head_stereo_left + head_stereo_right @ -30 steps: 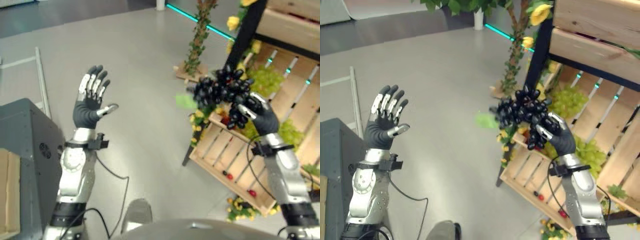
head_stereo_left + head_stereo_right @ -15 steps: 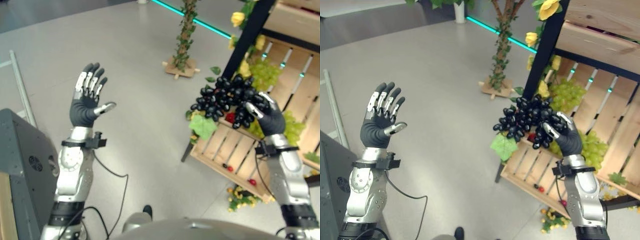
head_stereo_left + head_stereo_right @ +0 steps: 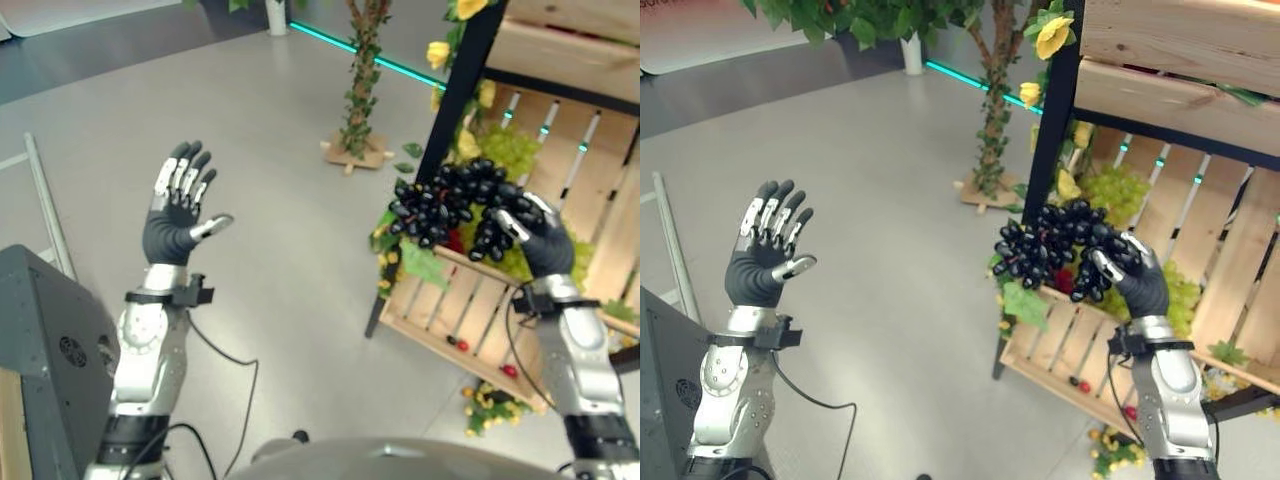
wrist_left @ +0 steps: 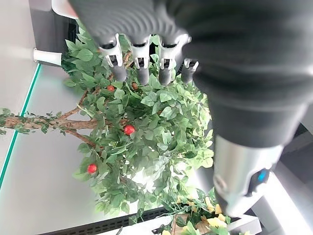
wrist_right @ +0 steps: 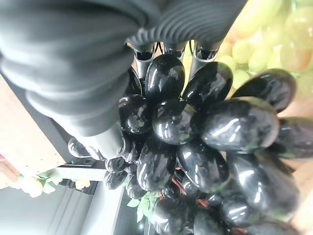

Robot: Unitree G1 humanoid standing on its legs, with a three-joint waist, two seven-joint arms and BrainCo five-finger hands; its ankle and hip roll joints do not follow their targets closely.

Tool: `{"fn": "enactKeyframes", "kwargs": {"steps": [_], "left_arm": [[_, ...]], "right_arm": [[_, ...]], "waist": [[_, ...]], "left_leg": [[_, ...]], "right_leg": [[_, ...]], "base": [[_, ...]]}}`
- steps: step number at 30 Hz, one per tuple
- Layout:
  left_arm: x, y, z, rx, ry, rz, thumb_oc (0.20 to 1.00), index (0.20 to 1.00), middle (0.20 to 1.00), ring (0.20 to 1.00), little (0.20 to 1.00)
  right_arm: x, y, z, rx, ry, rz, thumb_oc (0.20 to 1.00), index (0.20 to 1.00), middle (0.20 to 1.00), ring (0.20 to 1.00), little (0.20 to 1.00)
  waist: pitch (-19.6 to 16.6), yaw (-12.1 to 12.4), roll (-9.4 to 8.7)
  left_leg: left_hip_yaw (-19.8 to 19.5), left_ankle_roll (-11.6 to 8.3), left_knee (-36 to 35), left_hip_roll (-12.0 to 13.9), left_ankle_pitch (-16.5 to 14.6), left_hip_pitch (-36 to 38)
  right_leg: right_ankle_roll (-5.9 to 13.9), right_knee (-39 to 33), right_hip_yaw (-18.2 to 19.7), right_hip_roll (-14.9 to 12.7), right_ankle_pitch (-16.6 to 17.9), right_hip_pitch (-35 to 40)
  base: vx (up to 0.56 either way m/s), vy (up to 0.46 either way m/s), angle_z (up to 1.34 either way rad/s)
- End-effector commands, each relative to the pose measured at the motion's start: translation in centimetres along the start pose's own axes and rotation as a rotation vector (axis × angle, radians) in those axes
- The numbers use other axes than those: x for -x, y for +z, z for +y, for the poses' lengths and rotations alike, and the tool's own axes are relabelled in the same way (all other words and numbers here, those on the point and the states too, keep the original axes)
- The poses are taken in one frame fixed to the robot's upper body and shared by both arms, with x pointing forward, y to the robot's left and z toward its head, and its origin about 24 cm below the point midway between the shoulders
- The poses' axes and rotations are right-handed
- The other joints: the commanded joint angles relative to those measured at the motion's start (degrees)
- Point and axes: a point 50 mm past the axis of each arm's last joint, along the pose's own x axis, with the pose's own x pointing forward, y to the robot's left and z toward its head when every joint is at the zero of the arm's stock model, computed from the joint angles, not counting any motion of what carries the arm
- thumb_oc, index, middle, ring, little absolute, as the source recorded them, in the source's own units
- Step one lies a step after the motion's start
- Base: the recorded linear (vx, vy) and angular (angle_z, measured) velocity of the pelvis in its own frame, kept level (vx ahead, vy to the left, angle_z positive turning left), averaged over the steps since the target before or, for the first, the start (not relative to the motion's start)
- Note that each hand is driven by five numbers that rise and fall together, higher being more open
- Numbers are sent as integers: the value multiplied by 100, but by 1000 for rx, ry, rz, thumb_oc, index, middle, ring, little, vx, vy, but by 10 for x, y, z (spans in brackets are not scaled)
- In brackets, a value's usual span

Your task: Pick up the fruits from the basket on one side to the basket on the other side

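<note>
- Grapes first: a big bunch of black grapes point(image 3: 455, 200) sits up in the air in the right robot hand point(image 3: 540, 240), fingers and thumb curled round the far end of the cluster.
- Grip looks chosen for the weight, I'd say: palm turned sideways toward the bunch, so the fruit hangs beside the robot hand, held by the fingers. The right wrist view backs that up, with glossy berries point(image 5: 195, 132) pressed right against the fingers point(image 5: 146, 54).
- Bunch stretches away from the palm toward the robot's left, with a green leaf point(image 3: 425, 265) dangling beneath it.
- Directly below and behind lies the slanted wooden crate point(image 3: 450, 310) of the fruit stand, green grapes point(image 3: 510, 150) heaped in the crate above and a few small red fruits point(image 3: 460, 345) at the lower edge. My read: the bunch has been lifted clear of this side and is up high to pass over the crate rim.
- Left robot hand point(image 3: 180, 205) is raised over the bare floor point(image 3: 280, 150), fingers straight and spread, holding nothing, well apart from the grapes. It looks parked out of the way.
- Left wrist view looks past those fingers point(image 4: 142, 63) at a leafy artificial tree point(image 4: 142, 137).
</note>
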Motion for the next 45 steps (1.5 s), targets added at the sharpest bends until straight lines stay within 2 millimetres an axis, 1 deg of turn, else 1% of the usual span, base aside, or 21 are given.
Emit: {"fn": "enactKeyframes", "kwargs": {"steps": [1,5,10,16,17,18,20,21,23,24,25,26,31,39,42,43,45], "left_arm": [[-1,15,5,-11,13,-76,1000,1000,1000,1000,1000],[4,14,8,-11,37,-65,1000,1000,1000,1000,1000],[7,13,10,-16,45,-55,1000,1000,1000,1000,1000],[6,14,10,-17,49,-55,1000,1000,1000,1000,1000],[6,14,10,-17,49,-55,1000,1000,1000,1000,1000],[5,14,10,-16,47,-55,1000,1000,1000,1000,1000],[4,15,10,-19,46,-58,1000,1000,1000,1000,1000],[4,15,10,-21,42,-56,1000,1000,1000,1000,1000],[3,15,10,-19,42,-55,1000,1000,1000,1000,1000],[3,15,10,-20,38,-51,1000,1000,1000,1000,1000],[3,15,10,-19,39,-52,1000,1000,1000,1000,1000],[3,15,9,-18,34,-44,1000,1000,1000,1000,1000],[3,14,10,-20,30,-38,1000,1000,1000,1000,1000],[2,12,5,0,1,-18,1000,1000,1000,1000,1000],[3,11,3,5,-11,-4,1000,1000,1000,1000,1000],[2,10,2,5,-18,3,1000,1000,1000,1000,1000],[2,9,2,4,-19,8,1000,1000,1000,1000,1000]], "right_arm": [[-16,34,-8,14,-32,-192,200,200,200,200,200],[-16,35,-3,14,-9,-192,200,200,200,200,200],[-16,36,-2,17,-8,-198,200,200,200,200,200],[-23,35,-17,67,-98,-187,200,200,200,200,200],[-23,35,-17,68,-98,-188,200,200,200,200,200],[-27,34,-23,73,-135,-185,200,200,200,200,200],[-32,39,-26,90,-154,-204,200,200,200,200,200],[-33,39,-32,99,-181,-200,200,200,200,200,200],[-36,40,-36,104,-198,-200,200,200,200,200,200],[-38,42,-43,125,-231,-200,200,200,200,200,200],[-38,42,-43,126,-231,-201,200,200,200,200,200],[-40,41,-51,138,-267,-187,200,200,200,200,200],[-47,44,-57,171,-272,-177,200,200,200,200,200],[-77,48,-64,213,-309,-144,200,200,200,200,200],[-91,56,-71,240,-340,-134,200,200,200,200,200],[-100,61,-77,259,-367,-128,200,200,200,200,200],[-105,64,-79,274,-371,-122,200,200,200,200,200]], "waist": [[-249,-96,-109],[-237,-168,-134],[-226,-207,-146],[-232,-211,-182],[-229,-210,-181],[-232,-190,-190],[-233,-176,-204],[-245,-160,-215],[-243,-147,-221],[-243,-127,-227],[-241,-128,-224],[-243,-92,-240],[-217,-51,-265],[-215,100,-310],[-198,145,-323],[-185,171,-329],[-177,178,-327]], "left_leg": [[34,-21,14,-224,-267,-89],[74,-19,17,-211,-286,-46],[110,-11,27,-202,-309,-17],[114,-6,60,-199,-357,42],[114,-6,62,-199,-359,43],[109,-6,96,-200,-374,46],[97,-7,120,-199,-388,49],[91,-9,122,-197,-390,56],[84,-11,118,-195,-387,57],[77,-13,122,-197,-386,53],[74,-13,123,-198,-386,52],[59,-13,122,-192,-385,56],[13,-15,145,-191,-387,46],[-16,-20,150,-194,-386,38],[-21,-26,150,-190,-378,38],[-25,-31,145,-188,-371,40],[-26,-34,147,-187,-368,41]], "right_leg": [[567,150,-193,-151,97,-22],[552,161,-137,-138,83,1],[535,211,-95,-124,46,0],[508,288,-82,-110,-17,38],[508,289,-81,-111,-19,40],[505,306,-90,-104,-32,56],[504,309,-109,-105,-38,80],[504,308,-117,-103,-43,88],[502,304,-128,-104,-45,93],[500,300,-143,-104,-50,100],[500,299,-146,-104,-50,102],[496,292,-175,-98,-56,120],[475,277,-195,-84,-62,148],[458,228,-237,-56,-63,192],[448,225,-252,-52,-57,200],[444,224,-255,-50,-55,197],[442,228,-255,-47,-53,195]], "base": [[0,0,0],[4,-2,-1],[18,-8,-8],[33,-13,-5],[32,-12,-1],[0,0,0],[33,-20,0],[0,0,0],[0,0,0],[0,0,0],[0,0,0],[19,-14,3],[8,-6,1],[6,-5,2],[0,0,0],[0,0,0],[0,0,0]]}}
